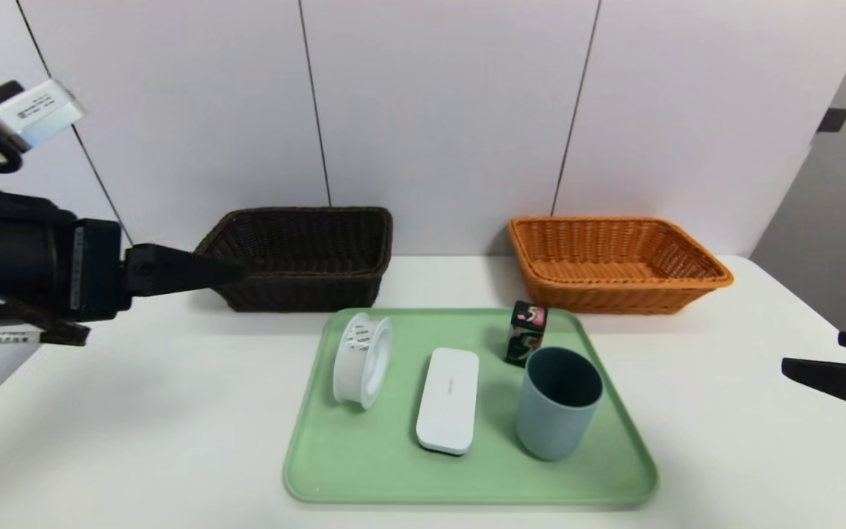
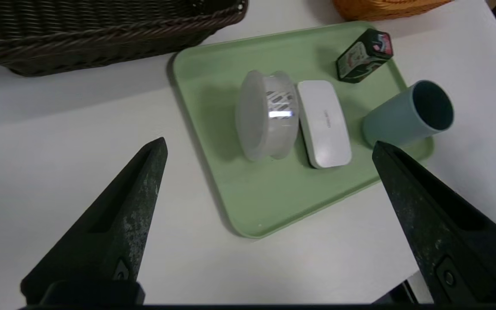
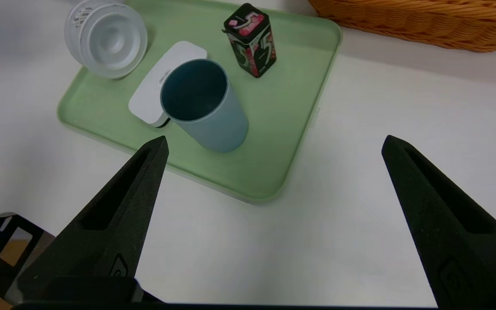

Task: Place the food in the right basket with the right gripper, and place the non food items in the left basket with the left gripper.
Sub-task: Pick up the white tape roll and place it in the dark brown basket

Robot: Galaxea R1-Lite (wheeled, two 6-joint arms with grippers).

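Gum tin (image 1: 526,332) stands upright at the tray's (image 1: 364,470) far right corner, near the orange basket (image 1: 617,258); I'd bring the released right pincer (image 3: 271,155) squarely over it, left pincer (image 2: 269,153) also released, moving towards the tray

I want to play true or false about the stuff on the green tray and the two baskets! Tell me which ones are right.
1. The blue cup stands upright on the green tray. True.
2. The small gum box is inside the orange basket. False: it stands on the tray.
3. Both baskets hold nothing. True, the dark basket too.
4. The left gripper is holding the white case. False: it is open with nothing in it.
5. The white round holder lies on its side. True.
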